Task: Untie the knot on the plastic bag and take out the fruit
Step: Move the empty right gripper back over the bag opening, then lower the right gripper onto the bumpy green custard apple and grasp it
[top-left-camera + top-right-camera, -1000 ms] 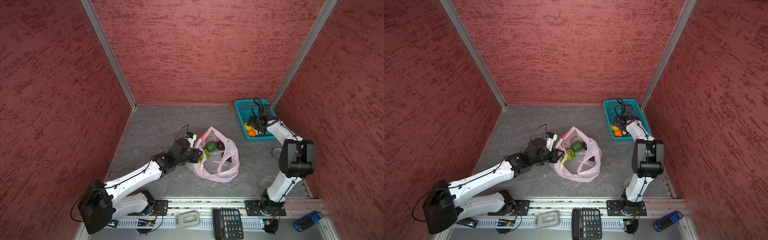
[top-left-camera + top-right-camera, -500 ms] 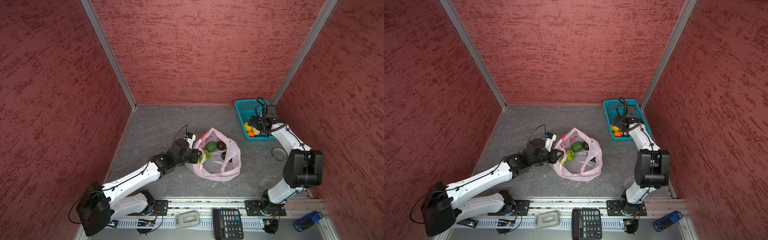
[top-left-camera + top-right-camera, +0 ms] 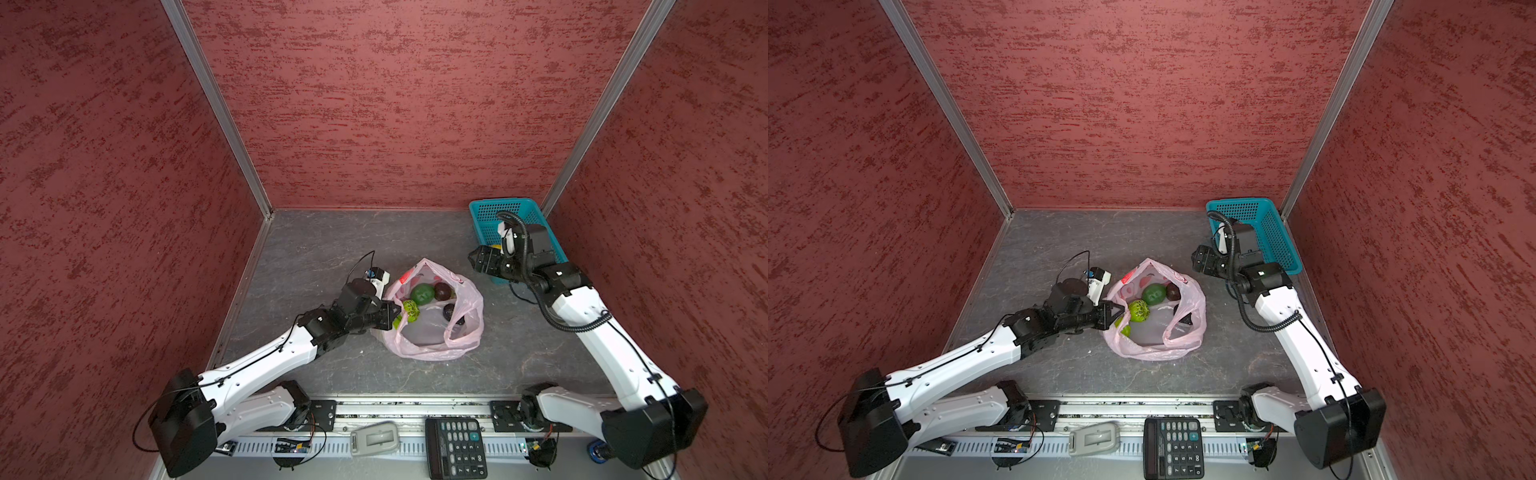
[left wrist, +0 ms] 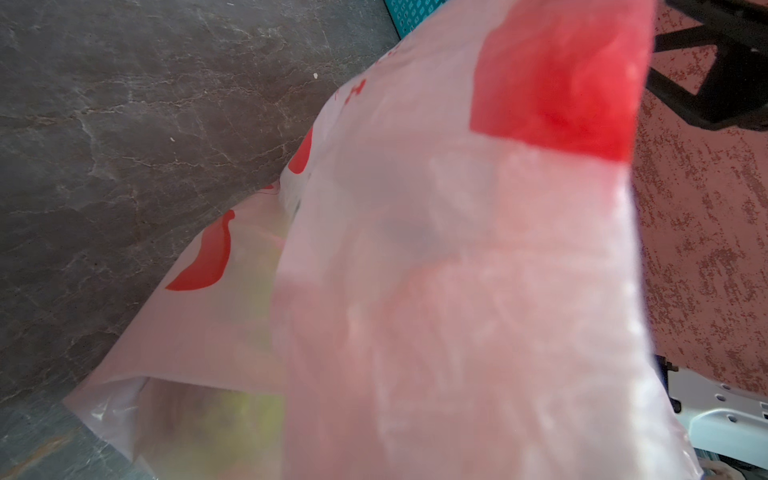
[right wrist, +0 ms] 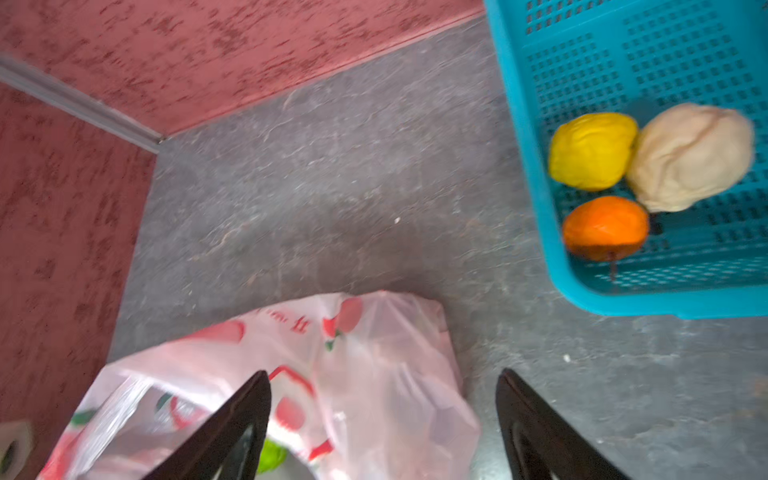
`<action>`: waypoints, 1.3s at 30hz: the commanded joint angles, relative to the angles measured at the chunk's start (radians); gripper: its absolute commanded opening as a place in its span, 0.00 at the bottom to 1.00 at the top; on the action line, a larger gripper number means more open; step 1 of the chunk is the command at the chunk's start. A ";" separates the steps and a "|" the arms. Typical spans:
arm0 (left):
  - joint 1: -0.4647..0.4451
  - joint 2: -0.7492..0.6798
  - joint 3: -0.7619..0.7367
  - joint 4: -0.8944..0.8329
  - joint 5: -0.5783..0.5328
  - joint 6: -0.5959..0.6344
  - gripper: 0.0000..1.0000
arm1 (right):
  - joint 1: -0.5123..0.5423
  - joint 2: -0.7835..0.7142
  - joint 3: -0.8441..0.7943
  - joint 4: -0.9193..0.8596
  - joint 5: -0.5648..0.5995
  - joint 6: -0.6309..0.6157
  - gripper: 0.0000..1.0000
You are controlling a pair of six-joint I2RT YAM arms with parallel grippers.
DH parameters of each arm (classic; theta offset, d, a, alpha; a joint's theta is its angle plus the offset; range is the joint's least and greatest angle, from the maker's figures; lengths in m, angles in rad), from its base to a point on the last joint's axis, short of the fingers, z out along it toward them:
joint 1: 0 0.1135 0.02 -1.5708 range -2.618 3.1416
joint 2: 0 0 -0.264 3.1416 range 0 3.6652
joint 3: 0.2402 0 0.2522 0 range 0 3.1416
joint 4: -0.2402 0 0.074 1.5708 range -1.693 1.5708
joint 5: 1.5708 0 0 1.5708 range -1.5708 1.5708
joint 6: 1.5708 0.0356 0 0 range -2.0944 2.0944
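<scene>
The pale-pink plastic bag (image 3: 432, 345) (image 3: 1154, 349) lies with its mouth open in the middle of the floor. No knot shows. Inside lie a dark green fruit (image 3: 422, 293), two dark brown ones (image 3: 443, 291) and a light green netted one (image 3: 1138, 311). My left gripper (image 3: 392, 313) (image 3: 1117, 311) is shut on the bag's left rim; in the left wrist view the bag (image 4: 457, 291) hides its fingers. My right gripper (image 5: 382, 415) (image 3: 473, 259) hangs open and empty between bag and basket, above the bag's far right edge (image 5: 374, 361).
The teal basket (image 5: 523, 124) (image 3: 490, 212) in the back right corner holds a yellow fruit (image 5: 592, 149), a cream one (image 5: 690, 156) and an orange one (image 5: 604, 226). Red walls close three sides. A calculator (image 3: 455, 446) and a grey device (image 3: 374, 436) lie on the front rail.
My right gripper has moved from over the basket leftward toward the bag, staying open. The left gripper and the bag have hardly moved.
</scene>
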 commanded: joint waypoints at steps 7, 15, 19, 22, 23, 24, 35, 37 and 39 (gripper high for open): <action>0.014 0.008 0.007 -0.003 0.029 0.034 0.00 | 0.320 -0.003 0.040 -0.048 0.023 0.178 0.86; 0.014 0.007 0.004 0.008 0.031 0.030 0.00 | 0.499 0.089 0.046 -0.038 0.075 0.219 0.87; 0.014 0.003 0.001 0.011 0.028 0.028 0.00 | 0.534 0.131 -0.004 -0.013 0.107 0.216 0.87; 0.014 -0.005 0.001 0.013 0.023 0.029 0.00 | 0.544 0.149 -0.073 0.040 0.131 0.218 0.87; 0.014 -0.008 0.001 0.011 0.023 0.028 0.00 | 0.547 0.158 -0.093 0.059 0.139 0.217 0.87; 0.015 -0.011 0.000 0.009 0.023 0.028 0.00 | 0.551 0.166 -0.108 0.073 0.145 0.216 0.87; 0.015 -0.045 0.001 -0.019 0.011 0.031 0.00 | 0.607 0.296 -0.232 0.193 0.182 0.190 0.87; 0.014 -0.049 -0.001 -0.028 0.013 0.031 0.00 | 0.607 0.322 -0.233 0.222 0.189 0.196 0.88; 0.013 -0.053 -0.005 -0.035 0.016 0.030 0.00 | 0.604 0.339 -0.235 0.257 0.198 0.214 0.88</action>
